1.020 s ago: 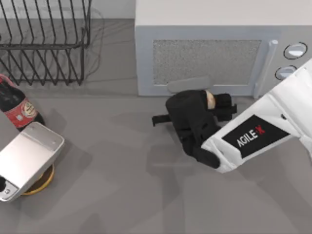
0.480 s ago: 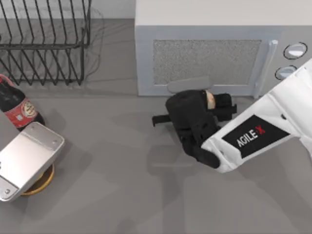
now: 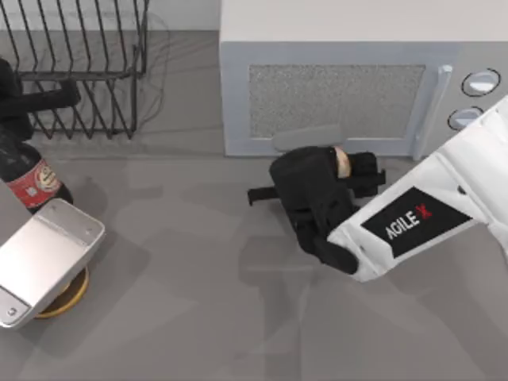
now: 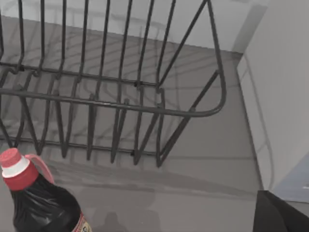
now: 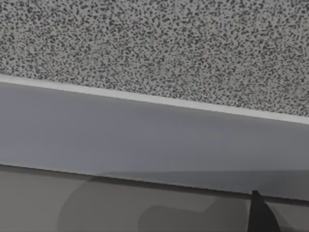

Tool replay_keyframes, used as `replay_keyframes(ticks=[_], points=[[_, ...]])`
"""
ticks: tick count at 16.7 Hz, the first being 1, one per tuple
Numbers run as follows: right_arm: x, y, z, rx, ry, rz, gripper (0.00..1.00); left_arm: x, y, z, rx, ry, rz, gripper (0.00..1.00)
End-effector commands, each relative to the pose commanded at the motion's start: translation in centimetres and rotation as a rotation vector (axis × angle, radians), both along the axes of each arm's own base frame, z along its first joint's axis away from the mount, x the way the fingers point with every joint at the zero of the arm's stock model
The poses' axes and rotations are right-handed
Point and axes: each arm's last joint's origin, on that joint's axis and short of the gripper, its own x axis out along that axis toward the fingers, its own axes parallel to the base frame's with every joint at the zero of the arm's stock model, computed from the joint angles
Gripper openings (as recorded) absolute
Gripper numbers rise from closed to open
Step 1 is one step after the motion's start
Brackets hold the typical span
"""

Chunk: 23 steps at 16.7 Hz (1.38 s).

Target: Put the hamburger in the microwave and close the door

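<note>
On the worktop (image 3: 198,317), the microwave (image 3: 357,24) stands with its door (image 3: 333,99) shut, so nothing can go in yet. Just before it, the right claw (image 3: 349,164) is open and empty. The left claw (image 3: 48,99) hangs near the rack (image 3: 79,71); I cannot tell its fingers.

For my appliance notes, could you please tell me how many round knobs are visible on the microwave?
2, both on the microwave front panel at the top view's right: the upper knob, and the lower knob partly hidden by the right arm.
</note>
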Motion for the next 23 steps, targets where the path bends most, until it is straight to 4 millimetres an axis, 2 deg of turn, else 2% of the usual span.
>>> replay_keyframes(ticks=[3, 6, 9, 12, 15, 21, 23], points=[[0.0, 0.0, 0.0, 0.0, 0.0, 0.0, 1.0, 5.5, -5.4, 0.1, 0.04, 0.153, -0.012, 0.0], [0.0, 0.0, 0.0, 0.0, 0.0, 0.0, 1.0, 9.3, -11.6, -1.1, 0.092, 0.242, -0.02, 0.0], [0.0, 0.0, 0.0, 0.0, 0.0, 0.0, 1.0, 11.5, -17.7, -3.2, 0.142, 0.286, -0.026, 0.0], [0.0, 0.0, 0.0, 0.0, 0.0, 0.0, 1.0, 12.4, -22.4, -5.5, 0.181, 0.301, -0.028, 0.0], [0.0, 0.0, 0.0, 0.0, 0.0, 0.0, 1.0, 12.5, -24.7, -6.4, 0.194, 0.298, -0.03, 0.0], [0.0, 0.0, 0.0, 0.0, 0.0, 0.0, 1.0, 12.6, -24.7, -6.6, 0.193, 0.299, -0.028, 0.0], [0.0, 0.0, 0.0, 0.0, 0.0, 0.0, 1.0, 12.7, -24.9, -7.8, 0.197, 0.301, -0.029, 0.0]])
